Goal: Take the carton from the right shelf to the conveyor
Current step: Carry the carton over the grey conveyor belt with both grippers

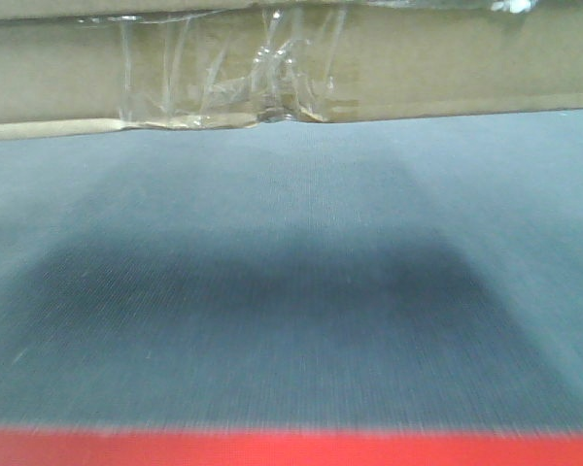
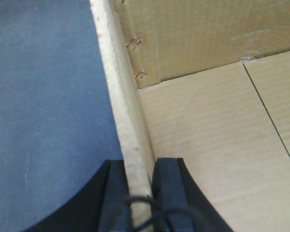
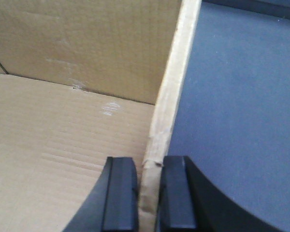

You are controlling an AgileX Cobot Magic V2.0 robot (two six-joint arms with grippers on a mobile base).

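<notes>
Brown corrugated board fills the top of the front view: the carton [image 1: 369, 68], its lower strip patched with crinkled clear tape [image 1: 272, 68], is seen over the dark woven conveyor [image 1: 291, 291], where a broad shadow is cast mid-frame. A red strip [image 1: 291, 449] runs along the bottom edge. Whether the carton rests on the belt or hangs just above it cannot be told.

In the left wrist view, the left gripper [image 2: 137, 193] is closed on an upright carton wall at bottom centre — one finger inside, one outside — with belt at the left.

In the right wrist view, the right gripper [image 3: 150, 193] is clamped likewise on a wall, with belt at the right.

The right shelf is shown nowhere, so fetching and carrying are judged done — only the final set-down and release are left.
</notes>
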